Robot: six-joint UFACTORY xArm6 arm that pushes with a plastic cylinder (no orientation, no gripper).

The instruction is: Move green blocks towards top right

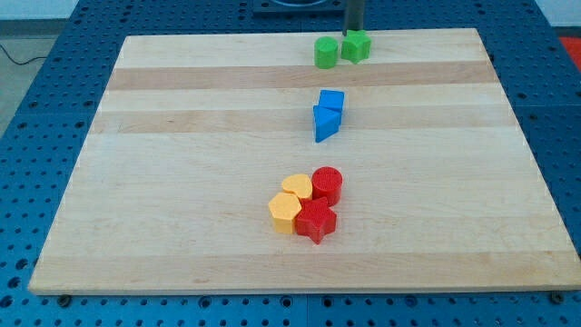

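Two green blocks sit side by side near the board's top edge, a little right of centre: a rounded green block on the left and an angular green block on the right, touching or nearly so. My rod comes down from the view's top, and my tip is at the top edge of the angular green block, just behind it. Whether it touches the block I cannot tell.
A blue cube and a blue wedge lie below the greens. Lower down cluster a red cylinder, a red star, a yellow hexagon and a yellow rounded block. The wooden board lies on a blue pegboard table.
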